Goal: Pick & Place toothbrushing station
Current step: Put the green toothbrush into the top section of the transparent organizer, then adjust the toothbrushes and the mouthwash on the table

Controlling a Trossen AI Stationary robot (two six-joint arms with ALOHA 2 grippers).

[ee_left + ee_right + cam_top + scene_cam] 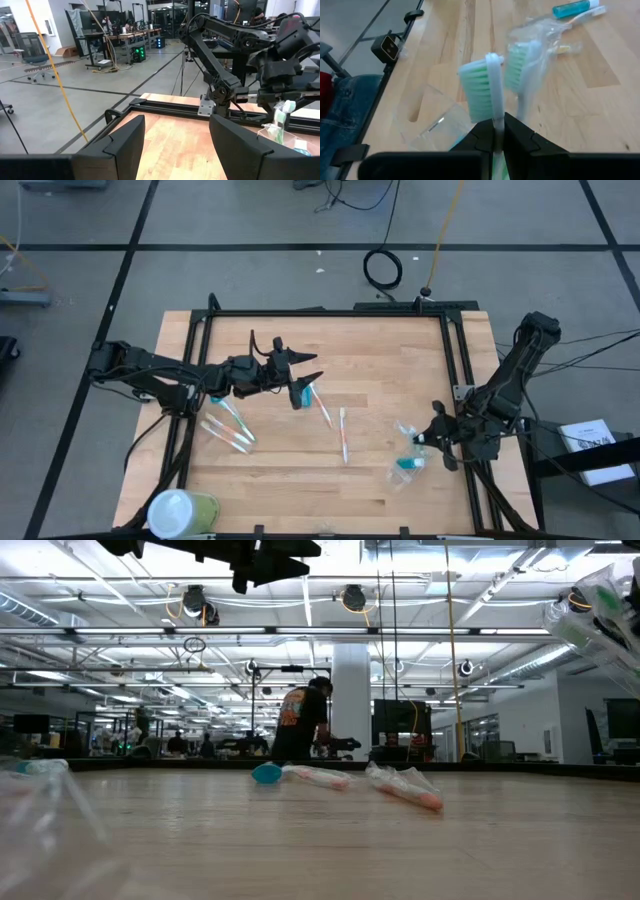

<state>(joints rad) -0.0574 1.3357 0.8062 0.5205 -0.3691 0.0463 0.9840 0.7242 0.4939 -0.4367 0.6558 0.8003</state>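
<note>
My right gripper (427,438) hangs over the table's right side, shut on a white toothbrush with green bristles (481,92). A second green-bristled brush head (521,65) shows just behind it in clear wrapping. The clear plastic holder (405,470) stands upright on the table below. Wrapped toothbrushes (228,426) (343,435) and a teal tube (298,392) lie flat mid-table. My left gripper (305,370) hovers open above the tube, holding nothing. My right gripper pinches the toothbrush's thin neck (495,116), just below the head, between its two fingers. The head stands out past the fingertips, bristles turned sideways. The fingers hide the handle. Whether the wrapped brush behind is also in the hold, I cannot tell.
A large yellow-green container with a white top (182,510) stands at the near left corner. A black frame (330,312) runs along the table's far, left and right edges. Bare wood lies between the middle toothbrushes and the holder. A person (300,720) stands far behind the table.
</note>
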